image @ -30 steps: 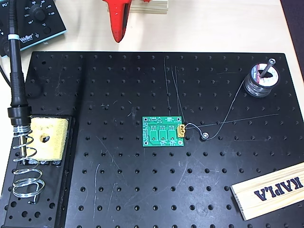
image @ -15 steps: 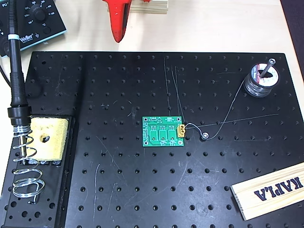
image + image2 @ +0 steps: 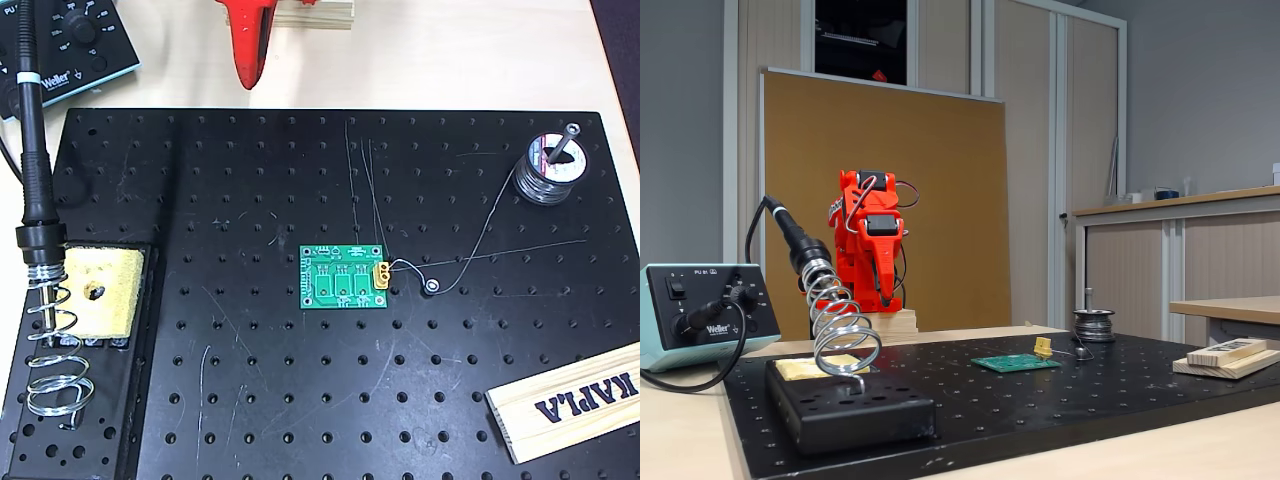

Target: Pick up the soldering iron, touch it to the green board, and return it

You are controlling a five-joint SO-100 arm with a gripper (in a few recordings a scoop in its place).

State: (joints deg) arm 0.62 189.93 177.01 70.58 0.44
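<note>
Nothing has shifted between the earlier overhead pictures and this one; every item lies exactly where it lay.

Far left, the black-handled soldering iron [image 3: 33, 170] sits in the silver coil-spring holder [image 3: 55, 350] beside a yellow sponge [image 3: 98, 292]. Its long axis runs near to far along the left edge of the black perforated breadboard [image 3: 250, 400]: tip buried in the coil toward the near side, cord end toward the teal soldering station [image 3: 75, 40] at the far left. From the fixed view the handle leans up and to the left.

Further right, the red robot arm [image 3: 870, 245] stands folded at the far edge, its gripper [image 3: 247, 65] hanging down, its fingers pressed together. The small green circuit board [image 3: 345, 277] lies flat mid-table.

Iron in holder fits either a pick to come or a finished return. Any grasp would best take the handle above the coil and draw along that axis.
</note>
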